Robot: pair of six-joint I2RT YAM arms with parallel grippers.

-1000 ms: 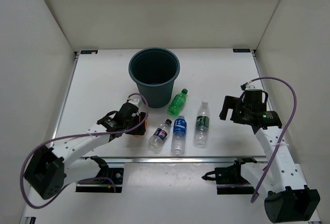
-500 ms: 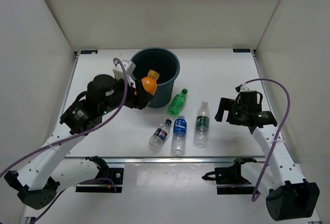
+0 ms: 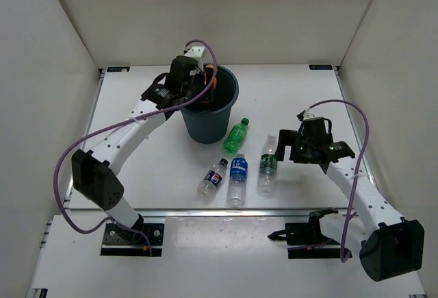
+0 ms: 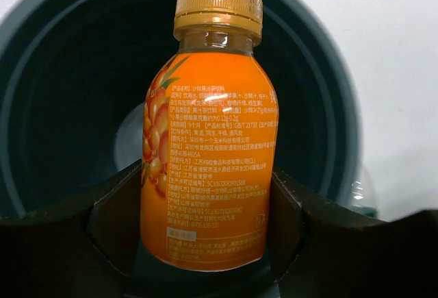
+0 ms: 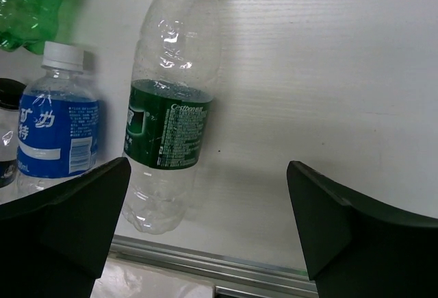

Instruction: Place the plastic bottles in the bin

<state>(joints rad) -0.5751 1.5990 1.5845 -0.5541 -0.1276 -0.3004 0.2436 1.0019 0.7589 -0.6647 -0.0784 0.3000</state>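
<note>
The left arm reaches far forward across the desk (image 3: 137, 140), its end effector (image 3: 197, 85) poised over the mouth of the bin (image 3: 209, 127) and clamped on the upright orange bottle (image 4: 212, 147), whose label carries a fruit picture and fine Chinese print. On the desk lie the clear bottle with a dark blue-red label (image 3: 213, 178), the blue-labelled bottle (image 5: 58, 137) with white Chinese characters, the green bottle (image 3: 237, 135) and the green-labelled bottle (image 5: 168, 123) reading "Cestbon". The bent right arm holds its end effector (image 5: 209, 195) spread wide and empty, just beside that last bottle.
</note>
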